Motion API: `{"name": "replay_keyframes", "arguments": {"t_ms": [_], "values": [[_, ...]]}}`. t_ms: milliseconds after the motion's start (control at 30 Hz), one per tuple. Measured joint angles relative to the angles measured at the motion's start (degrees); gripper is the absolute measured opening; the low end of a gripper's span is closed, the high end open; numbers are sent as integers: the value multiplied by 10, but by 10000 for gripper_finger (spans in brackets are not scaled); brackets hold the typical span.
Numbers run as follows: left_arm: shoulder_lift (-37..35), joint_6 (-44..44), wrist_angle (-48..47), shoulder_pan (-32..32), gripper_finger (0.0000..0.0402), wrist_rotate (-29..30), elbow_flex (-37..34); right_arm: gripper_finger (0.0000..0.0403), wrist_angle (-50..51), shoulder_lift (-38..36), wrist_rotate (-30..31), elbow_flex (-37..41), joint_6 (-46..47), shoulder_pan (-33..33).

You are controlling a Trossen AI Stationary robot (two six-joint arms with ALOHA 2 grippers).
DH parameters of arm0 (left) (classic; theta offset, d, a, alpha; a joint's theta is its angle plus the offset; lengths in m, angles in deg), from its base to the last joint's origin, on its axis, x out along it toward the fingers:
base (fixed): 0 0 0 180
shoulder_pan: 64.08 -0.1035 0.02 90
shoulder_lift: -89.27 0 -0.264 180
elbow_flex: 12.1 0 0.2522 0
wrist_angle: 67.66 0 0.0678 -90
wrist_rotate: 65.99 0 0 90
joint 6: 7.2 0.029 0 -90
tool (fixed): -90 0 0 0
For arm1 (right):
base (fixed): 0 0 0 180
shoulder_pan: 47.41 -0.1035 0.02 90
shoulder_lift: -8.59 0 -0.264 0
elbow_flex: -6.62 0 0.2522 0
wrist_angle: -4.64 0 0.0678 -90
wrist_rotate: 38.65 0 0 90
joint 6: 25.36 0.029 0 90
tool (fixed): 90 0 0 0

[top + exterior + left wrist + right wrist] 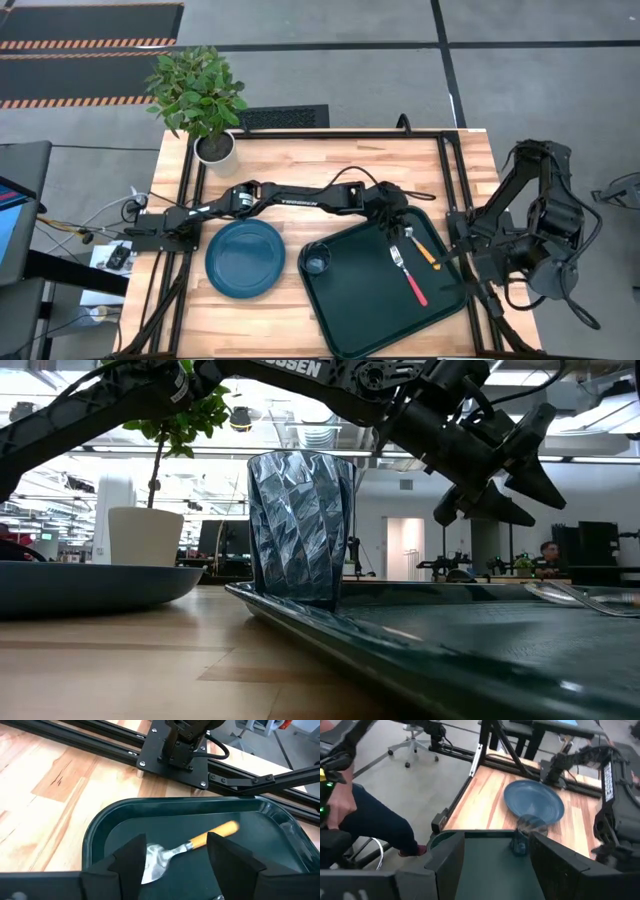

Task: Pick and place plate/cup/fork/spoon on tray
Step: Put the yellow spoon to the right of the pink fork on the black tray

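The dark green tray (360,310) lies on the table at the right. On it stand the see-through cup (317,262) at its left corner, the orange-handled spoon (425,249) and the red-handled fork (411,278). The teal plate (245,258) rests on the table left of the tray. My left gripper (395,226) hangs open above the tray's far part, its fingers either side of the spoon (172,852) below it, clear of it in the low view (495,485). My right gripper (462,262) is open and empty at the tray's right edge.
A potted plant in a white pot (213,148) stands at the table's far left. Black frame rails (320,135) run along the table's far edge and sides. A person's leg and hand (365,815) show beyond the table in the right wrist view.
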Motion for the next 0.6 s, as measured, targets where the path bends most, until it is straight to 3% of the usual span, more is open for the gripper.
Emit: {"name": "replay_keyframes", "arguments": {"t_ms": [167,300,500,600], "values": [[-3,-17,-3,0,221,-8,0,245,83,0,31,0,114,29],[-24,-32,-26,0,226,-64,0,245,203,0,41,0,261,57],[-104,-16,-170,2,220,-119,0,245,361,0,40,1,513,97],[-160,-3,-251,10,220,-108,0,245,340,-7,39,20,524,117]]}}
